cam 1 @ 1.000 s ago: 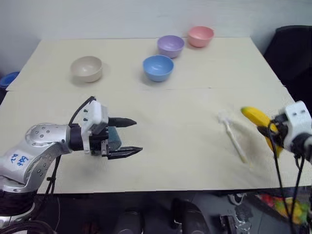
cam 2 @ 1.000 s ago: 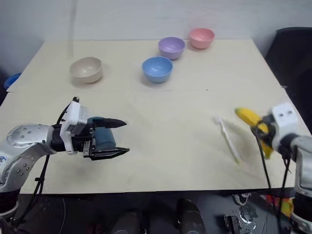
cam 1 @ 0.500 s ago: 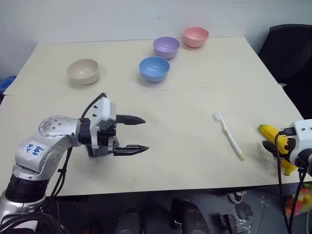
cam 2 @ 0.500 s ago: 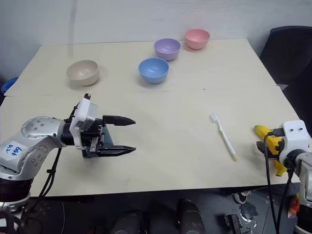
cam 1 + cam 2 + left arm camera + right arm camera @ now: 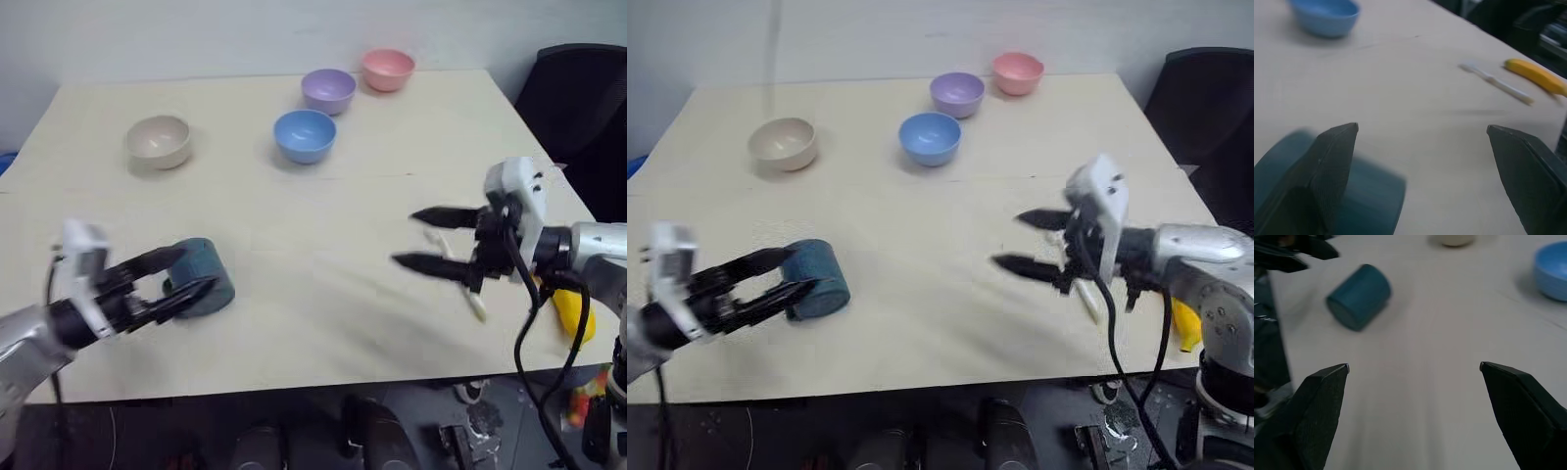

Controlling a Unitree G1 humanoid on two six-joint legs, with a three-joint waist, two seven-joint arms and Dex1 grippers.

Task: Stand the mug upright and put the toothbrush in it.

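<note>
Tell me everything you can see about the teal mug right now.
The mug is dark teal-blue and cylindrical, matte like ceramic or plastic. It lies on its side on the pale table, not upright, its flat base turned toward the right gripper. The open left gripper reaches around it; contact can't be confirmed. Its handle shows in part between the left gripper's fingers; its inside isn't visible.

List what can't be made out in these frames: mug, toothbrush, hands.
- Mug: lying on its side; handle only partly visible, opening can't be made out in the head views, its near end is behind the left hand. Blurred in the left wrist view behind one finger.
- Toothbrush: in the head views, partly hidden behind the right hand.
- Banana: partly covered by the right arm and cable.
- Contact between left hand and mug: cannot tell.
</note>
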